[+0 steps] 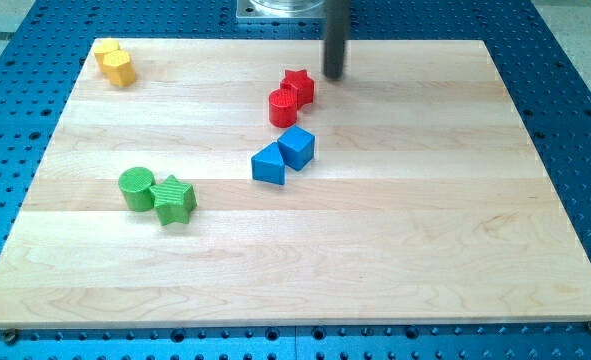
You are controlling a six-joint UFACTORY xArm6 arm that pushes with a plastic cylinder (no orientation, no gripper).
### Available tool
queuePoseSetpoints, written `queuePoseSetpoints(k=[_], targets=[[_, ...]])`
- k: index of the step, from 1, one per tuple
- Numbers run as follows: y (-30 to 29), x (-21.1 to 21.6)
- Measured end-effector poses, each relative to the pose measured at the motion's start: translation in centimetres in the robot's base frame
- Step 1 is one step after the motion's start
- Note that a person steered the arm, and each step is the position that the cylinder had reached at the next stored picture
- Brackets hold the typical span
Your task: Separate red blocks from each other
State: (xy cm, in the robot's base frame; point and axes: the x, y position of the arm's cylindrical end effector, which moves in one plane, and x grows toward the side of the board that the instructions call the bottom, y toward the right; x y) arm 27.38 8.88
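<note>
Red star [299, 86] and red cylinder [283, 107] sit touching near the board's top centre, unseparated, while my tip [333, 76], a gripperless rod holding nothing, stands just right of the star.

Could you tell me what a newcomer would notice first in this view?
Probably the dark rod near the view's top, my tip just right of the red star, which touches the red cylinder. Then the blue pair at centre and the green pair lower left.
</note>
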Motion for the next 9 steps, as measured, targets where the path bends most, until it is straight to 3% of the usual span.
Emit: queuePoseSetpoints(k=[1, 2, 3, 4, 5, 6, 7, 8, 9], targets=[[-1.1, 7.6], [-6.6, 6.5], [-16.4, 3.6], [-14.4, 6.6], [-6.5, 7.7], [-4.8, 4.9], [-14.1, 0.1], [-24.0, 0.3], [-13.8, 0.4]])
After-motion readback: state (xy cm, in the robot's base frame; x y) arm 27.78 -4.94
